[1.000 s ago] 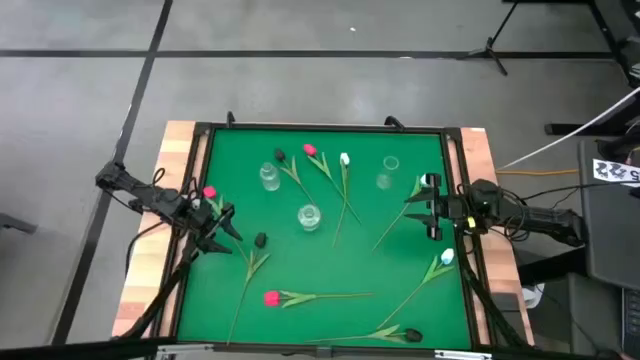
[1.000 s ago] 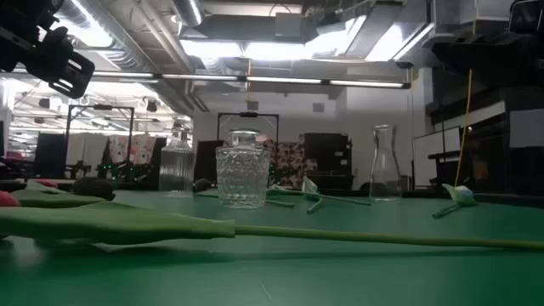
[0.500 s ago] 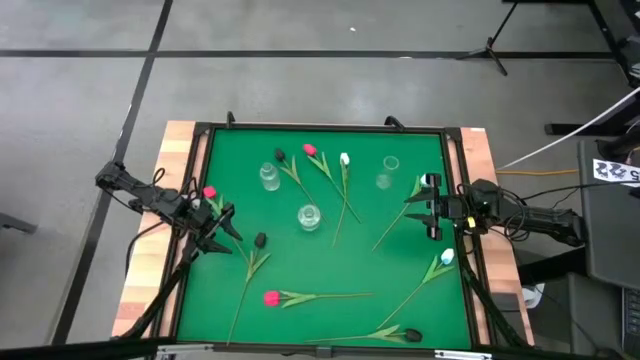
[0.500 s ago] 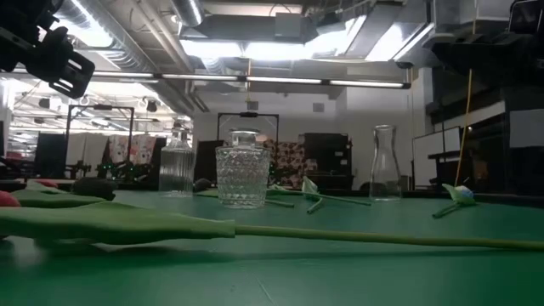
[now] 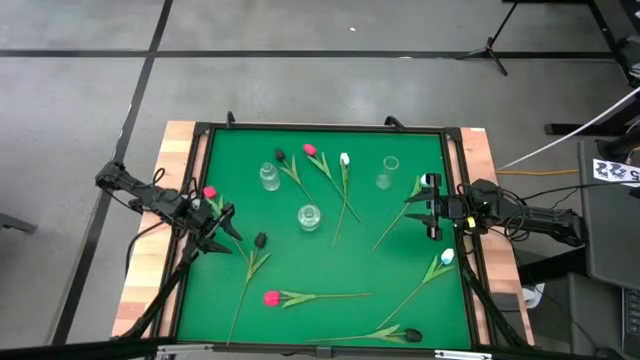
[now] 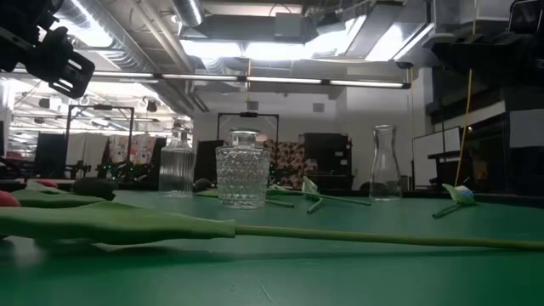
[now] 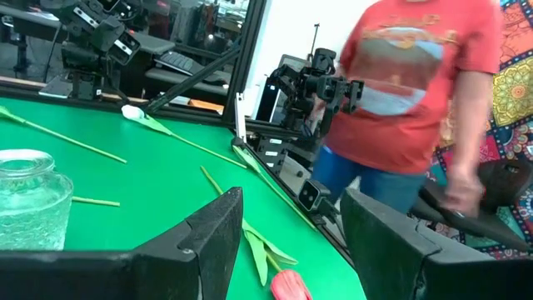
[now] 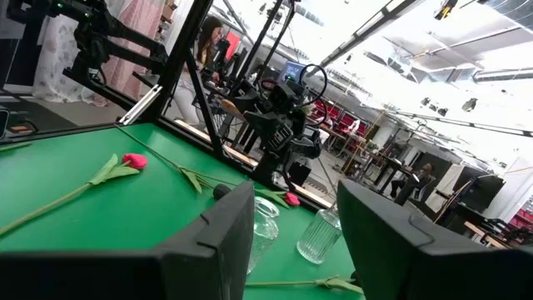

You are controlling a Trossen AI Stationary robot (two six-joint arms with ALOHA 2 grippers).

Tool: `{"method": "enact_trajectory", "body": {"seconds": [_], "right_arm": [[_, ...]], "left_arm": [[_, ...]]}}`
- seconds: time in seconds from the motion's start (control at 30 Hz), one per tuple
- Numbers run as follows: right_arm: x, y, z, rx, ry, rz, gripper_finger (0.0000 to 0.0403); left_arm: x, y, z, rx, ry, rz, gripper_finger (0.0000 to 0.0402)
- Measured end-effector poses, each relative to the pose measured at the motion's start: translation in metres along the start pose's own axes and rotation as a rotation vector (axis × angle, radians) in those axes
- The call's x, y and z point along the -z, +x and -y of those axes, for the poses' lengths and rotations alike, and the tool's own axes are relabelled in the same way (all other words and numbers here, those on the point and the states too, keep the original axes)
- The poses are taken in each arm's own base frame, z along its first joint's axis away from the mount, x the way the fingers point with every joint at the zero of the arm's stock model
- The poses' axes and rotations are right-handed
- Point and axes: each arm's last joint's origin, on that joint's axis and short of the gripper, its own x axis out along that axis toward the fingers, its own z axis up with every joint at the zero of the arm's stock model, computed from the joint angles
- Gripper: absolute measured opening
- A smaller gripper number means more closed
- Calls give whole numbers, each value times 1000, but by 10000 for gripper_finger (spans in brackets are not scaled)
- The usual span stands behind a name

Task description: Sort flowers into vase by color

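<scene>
Several artificial tulips lie flat on the green mat [image 5: 330, 250]: a pink one [image 5: 271, 297] near the front, a black one [image 5: 260, 240] left of centre, a white one [image 5: 446, 257] at right, and black, pink and white ones [image 5: 344, 159] at the far side. Three clear glass vases stand there: one at the far left [image 5: 269, 178], one central [image 5: 308, 216], one at the far right [image 5: 387, 172]. My left gripper [image 5: 226, 224] hovers open at the mat's left edge. My right gripper [image 5: 418, 207] hovers open at the right edge. Neither touches anything.
A black frame and wooden border [image 5: 150, 260] surround the mat. Another black tulip [image 5: 412, 335] lies at the front right, and a pink head [image 5: 209, 192] by the left arm. A person in a red shirt [image 7: 416, 83] stands beyond the table's near edge.
</scene>
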Motion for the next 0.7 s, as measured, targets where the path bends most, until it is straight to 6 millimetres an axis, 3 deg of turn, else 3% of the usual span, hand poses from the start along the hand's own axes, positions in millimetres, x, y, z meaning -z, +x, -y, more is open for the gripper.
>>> {"method": "enact_trajectory", "body": {"seconds": [0.7], "right_arm": [[-3, 0, 2, 18, 57, 10, 174]], "left_arm": [[0, 0, 0, 0, 0, 0, 200]]}}
